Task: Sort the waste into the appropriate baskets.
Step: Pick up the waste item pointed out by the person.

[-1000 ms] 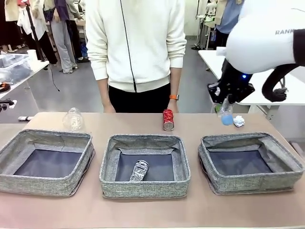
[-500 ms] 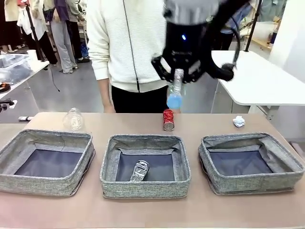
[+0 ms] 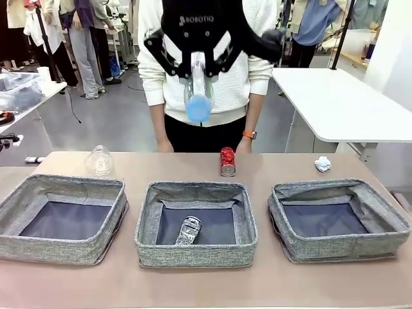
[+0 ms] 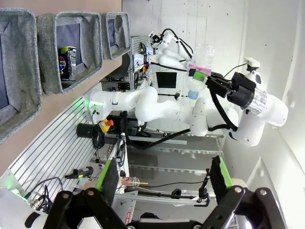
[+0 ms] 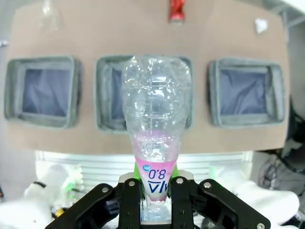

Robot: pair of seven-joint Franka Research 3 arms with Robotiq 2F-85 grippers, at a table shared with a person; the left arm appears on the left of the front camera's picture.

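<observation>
Now in hand: carrying the bottle (image 3: 197, 87) to a basket, judging by the grip.
Left gripper (image 4: 163, 174): fingers spread wide, nothing between them.
Right gripper (image 3: 196, 64): pinching the bottle at its label, cap end lowest, high above the table's near side, nearer the middle than either end.
Doing it well: the crushed can (image 3: 188, 230) in the middle basket (image 3: 147, 222) suggests metal goes there, so an empty basket fits better. Come down low between the walls before letting go, as a light bottle would likely bounce off the soft sides.
Table (image 3: 193, 283): left basket (image 3: 116, 219) empty. Container (image 3: 98, 161) is at the far edge behind it. Red can (image 3: 227, 161) is at mid far edge. Right basket (image 3: 277, 222) empty. Paper ball (image 3: 322, 163) lies toward the far right corner.
Room: people (image 3: 77, 38) far left, a person (image 3: 257, 77) at the far edge, a white desk (image 3: 335, 103) right.
</observation>
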